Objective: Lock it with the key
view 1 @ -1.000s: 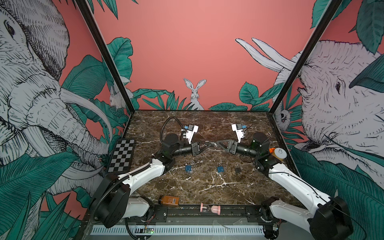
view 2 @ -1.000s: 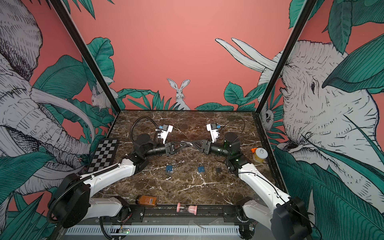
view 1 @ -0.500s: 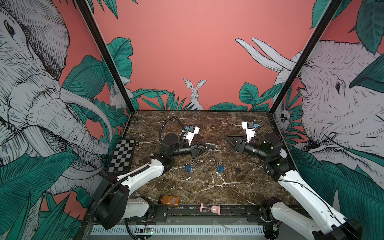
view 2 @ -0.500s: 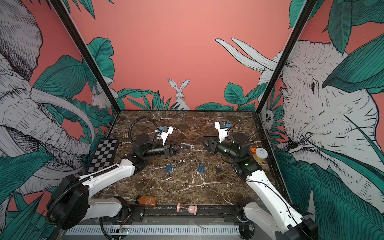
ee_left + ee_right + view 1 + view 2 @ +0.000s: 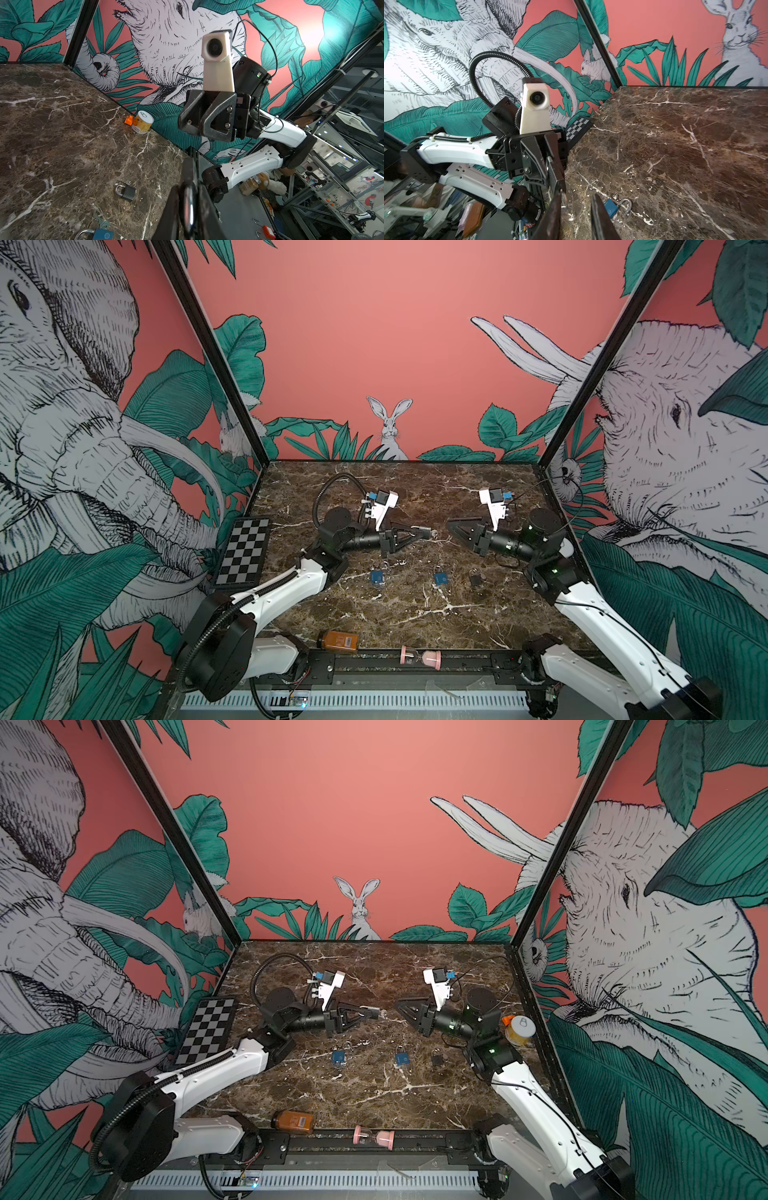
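Observation:
My left gripper (image 5: pixel 414 533) is shut on a silvery padlock (image 5: pixel 422 531), held level above the marble and pointing right. The key (image 5: pixel 433 533) sticks out of the padlock's free end, and in the right wrist view its ring (image 5: pixel 564 204) hangs there. My right gripper (image 5: pixel 450 526) faces it from the right, a short gap away. Its jaws are open a little with only marble showing between them, and one fingertip (image 5: pixel 557 202) is next to the key ring. In the left wrist view the padlock (image 5: pixel 190 204) is a blurred shape between my fingers.
Two blue padlocks (image 5: pixel 377 577) (image 5: pixel 440 579) and a black padlock (image 5: pixel 475 577) lie on the table below the grippers. A checkerboard (image 5: pixel 245 549) lies at the left edge, an amber bottle (image 5: pixel 338 641) and a pink hourglass (image 5: pixel 419 655) at the front, and a yellow can (image 5: pixel 519 1029) at the right wall.
My right gripper has drawn back to the right, off the key, and its jaws have narrowed. The left gripper has kept the padlock almost still.

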`<state>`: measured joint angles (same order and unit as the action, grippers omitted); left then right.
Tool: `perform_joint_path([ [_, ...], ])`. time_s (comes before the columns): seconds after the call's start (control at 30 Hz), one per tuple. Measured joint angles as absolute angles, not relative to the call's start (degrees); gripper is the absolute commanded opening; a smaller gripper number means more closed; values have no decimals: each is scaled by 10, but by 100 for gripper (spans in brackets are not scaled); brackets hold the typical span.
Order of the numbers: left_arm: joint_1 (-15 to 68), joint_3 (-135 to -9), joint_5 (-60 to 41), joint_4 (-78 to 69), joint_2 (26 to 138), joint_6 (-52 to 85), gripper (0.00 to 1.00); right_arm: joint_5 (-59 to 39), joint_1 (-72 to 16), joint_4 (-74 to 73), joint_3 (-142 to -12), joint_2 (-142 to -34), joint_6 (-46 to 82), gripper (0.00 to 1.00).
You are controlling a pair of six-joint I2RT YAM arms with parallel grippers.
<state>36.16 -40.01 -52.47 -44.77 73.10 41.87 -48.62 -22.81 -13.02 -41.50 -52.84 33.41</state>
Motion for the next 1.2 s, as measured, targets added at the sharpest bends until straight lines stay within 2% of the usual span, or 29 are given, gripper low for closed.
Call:
perform_joint_path([
  [0.27, 362, -400, -538, -492, 738, 447, 0, -537, -229, -183, -408, -544, 364, 26],
  [0.63, 362, -400, -544, -535, 756, 480, 0, -551, -264, -210, -408, -573, 373, 25],
  [1.2, 362, -396, -545, -543, 757, 484, 0, -547, -278, -216, -408, -585, 373, 9],
])
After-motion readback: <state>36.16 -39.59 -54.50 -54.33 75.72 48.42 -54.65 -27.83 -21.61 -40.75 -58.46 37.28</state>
